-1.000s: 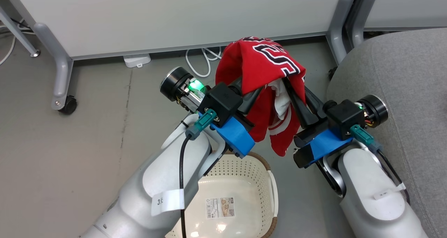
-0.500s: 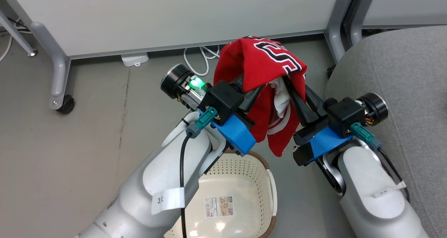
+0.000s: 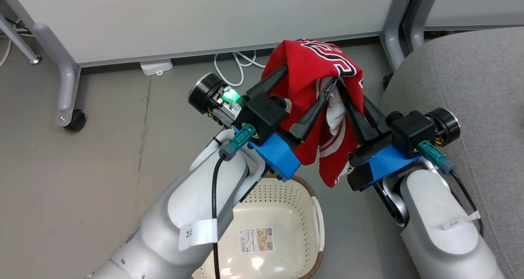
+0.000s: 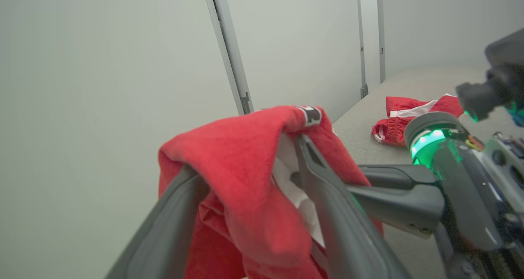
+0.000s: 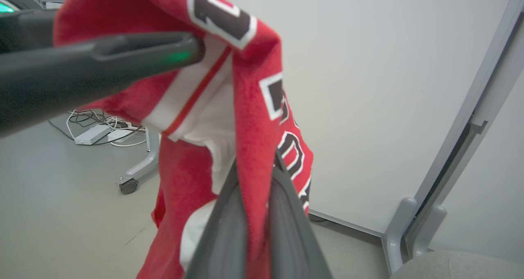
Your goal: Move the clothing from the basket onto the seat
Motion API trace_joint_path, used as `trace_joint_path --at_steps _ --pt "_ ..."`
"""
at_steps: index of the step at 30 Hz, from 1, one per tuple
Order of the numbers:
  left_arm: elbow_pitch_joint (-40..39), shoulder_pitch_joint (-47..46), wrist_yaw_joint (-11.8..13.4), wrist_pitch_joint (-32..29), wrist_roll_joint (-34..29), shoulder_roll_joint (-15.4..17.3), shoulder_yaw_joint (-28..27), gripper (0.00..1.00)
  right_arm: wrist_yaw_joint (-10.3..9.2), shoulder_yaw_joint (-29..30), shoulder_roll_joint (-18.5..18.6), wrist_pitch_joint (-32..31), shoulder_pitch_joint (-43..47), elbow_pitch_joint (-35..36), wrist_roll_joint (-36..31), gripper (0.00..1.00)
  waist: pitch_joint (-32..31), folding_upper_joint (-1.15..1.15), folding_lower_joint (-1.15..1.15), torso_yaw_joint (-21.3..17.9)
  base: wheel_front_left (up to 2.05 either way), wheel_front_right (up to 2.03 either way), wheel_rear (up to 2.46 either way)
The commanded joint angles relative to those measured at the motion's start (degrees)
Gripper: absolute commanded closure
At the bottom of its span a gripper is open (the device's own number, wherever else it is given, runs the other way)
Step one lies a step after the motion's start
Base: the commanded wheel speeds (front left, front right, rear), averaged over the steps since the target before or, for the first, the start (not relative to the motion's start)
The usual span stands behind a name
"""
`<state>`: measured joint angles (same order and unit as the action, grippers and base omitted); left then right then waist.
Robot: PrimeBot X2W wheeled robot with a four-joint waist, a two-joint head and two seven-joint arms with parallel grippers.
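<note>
1. Right gripper (image 5: 256,164): fingers drawn close together, with a fold of the jersey (image 3: 305,62) pinched between them.
2. Left gripper (image 3: 310,75): fingers spread wide and clamping nothing. The jersey lies draped across both, as over a rail.
3. Jersey: red with black-and-white lettering, held aloft between the two arms. It hangs above the floor (image 3: 102,148), beyond the basket (image 3: 317,213) and just beside the seat (image 3: 470,78), not yet over it.
4. Banded garment (image 4: 409,115): red with white trim, lying crumpled on the seat.
5. Basket: stands on the floor below the arms. The floor of it that is in sight bears a printed label and no cloth.
6. Step in hand, as judged: carrying the last piece across to the seat.
7. Next move, as judged: swing both arms to the robot's right until the cloth hangs over the cushion, then part the right fingers. The left fingers must also slip out from under the drape, or the fabric may snag and trail back.
8. Obscured:
   - One left fingertip is buried under cloth in the left wrist view.
   - The near part of the basket is covered by the left forearm (image 3: 196,213).
   - The lettering is folded and unreadable.
   - The seat is cut off by the frame edge.
</note>
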<state>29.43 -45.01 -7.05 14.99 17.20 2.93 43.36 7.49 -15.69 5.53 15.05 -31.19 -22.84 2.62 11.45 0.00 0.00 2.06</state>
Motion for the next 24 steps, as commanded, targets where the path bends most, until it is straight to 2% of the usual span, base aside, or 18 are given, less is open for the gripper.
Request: trace_joint_path --at_steps 1,13,24 --pt "0.01 -0.7 0.27 0.29 -0.03 -0.07 0.13 0.0 0.01 0.39 -0.28 0.19 -0.77 0.28 0.39 1.0 0.13 0.0 0.0 0.02 0.0 0.0 0.0" --pt "-0.25 0.55 0.58 0.29 -0.56 -0.06 0.94 0.0 0.01 4.55 -0.83 0.2 -0.47 0.83 1.2 1.0 1.53 0.0 0.0 -1.09 0.0 0.0 0.0" --pt "-1.05 1.19 0.46 0.29 -1.53 -0.02 2.05 0.0 0.01 10.44 -1.16 0.2 1.35 2.4 0.91 1.0 4.58 0.0 0.0 -5.53 0.0 0.0 0.0"
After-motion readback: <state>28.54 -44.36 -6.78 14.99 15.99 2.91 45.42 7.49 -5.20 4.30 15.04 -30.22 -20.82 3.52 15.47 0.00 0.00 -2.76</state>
